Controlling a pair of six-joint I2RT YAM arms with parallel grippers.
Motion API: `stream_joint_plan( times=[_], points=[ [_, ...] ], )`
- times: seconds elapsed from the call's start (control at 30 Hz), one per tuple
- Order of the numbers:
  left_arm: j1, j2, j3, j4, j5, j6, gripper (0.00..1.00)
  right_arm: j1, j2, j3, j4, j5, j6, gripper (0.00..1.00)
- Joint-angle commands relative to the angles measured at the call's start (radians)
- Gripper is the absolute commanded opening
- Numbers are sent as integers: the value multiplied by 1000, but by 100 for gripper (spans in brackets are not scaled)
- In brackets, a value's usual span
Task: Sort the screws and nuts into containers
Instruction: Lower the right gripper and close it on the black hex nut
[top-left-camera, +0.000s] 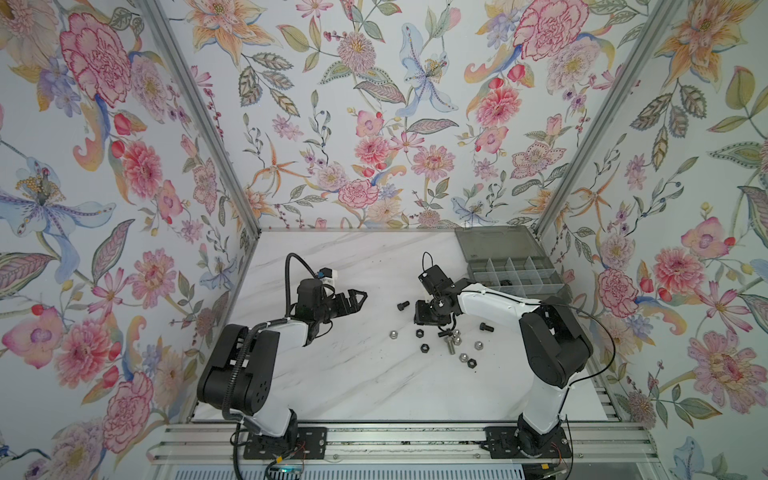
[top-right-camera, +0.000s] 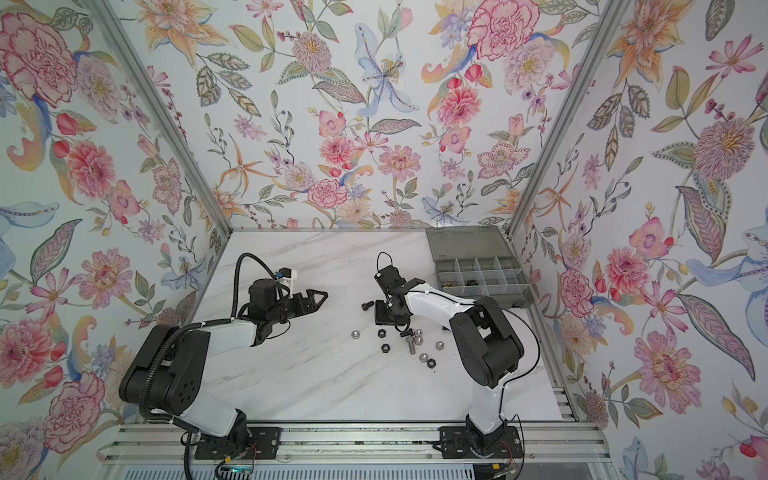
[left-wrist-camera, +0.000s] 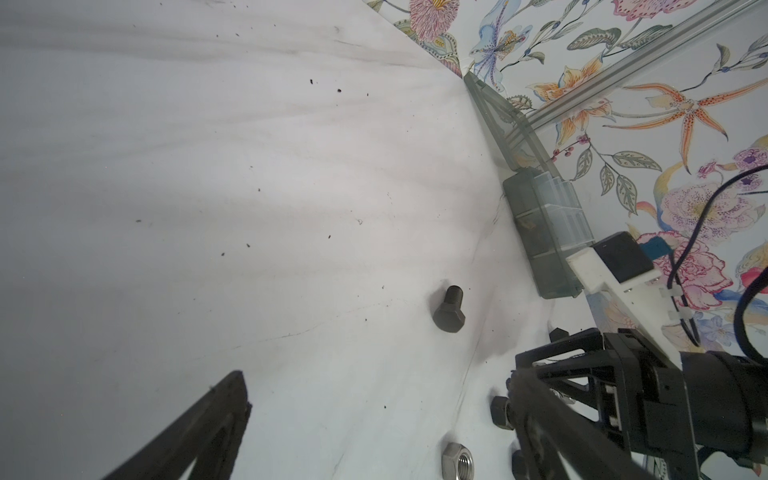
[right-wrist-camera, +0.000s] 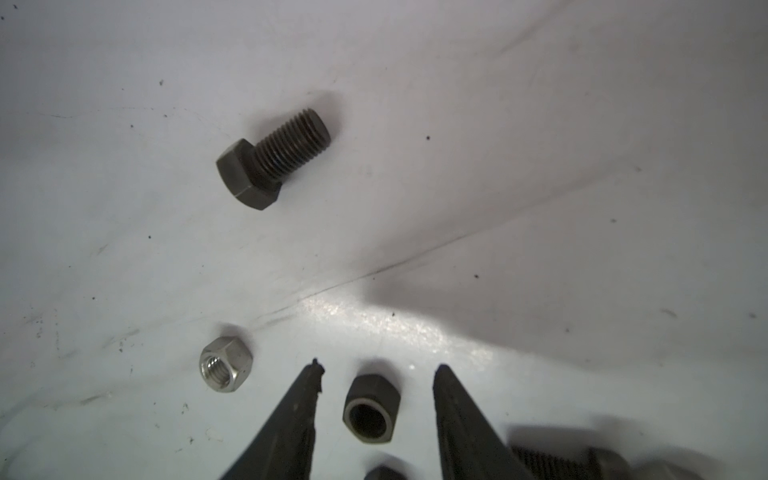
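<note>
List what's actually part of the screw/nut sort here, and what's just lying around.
Job:
- black bolt
- black nut, straddled by the open right gripper
- silver nut
- silver bolt
- organiser box

Just there:
- dark specks on the tabletop
- floral wallpaper
- aluminium base rail

Found the organiser box (top-left-camera: 512, 270) at the far right corner of the bench (top-left-camera: 332, 382), lid (top-left-camera: 494, 243) laid flat behind it. Found the nuts (top-left-camera: 457, 340) heaped around a long screw (top-left-camera: 448, 345) near the middle, in front and left of the box. Noted a lone screw (top-left-camera: 403, 306) left of and behind the heap, and one nut (right-wrist-camera: 371, 409) between the right gripper (right-wrist-camera: 378, 365) fingers, touching neither.
</note>
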Motion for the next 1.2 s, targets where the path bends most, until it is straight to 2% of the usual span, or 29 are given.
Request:
stream_joint_plan(
  times=[0.0,0.3,1.17],
  points=[
    [-8,-3,13,2,4,-6,99,32,25,27,-47,38,16,47],
    [-9,2,7,13,6,-6,99,75,57,64,-120,107,33,47],
    [-8,-2,-4,25,13,-9,99,111,99,75,-156,126,57,43]
  ],
)
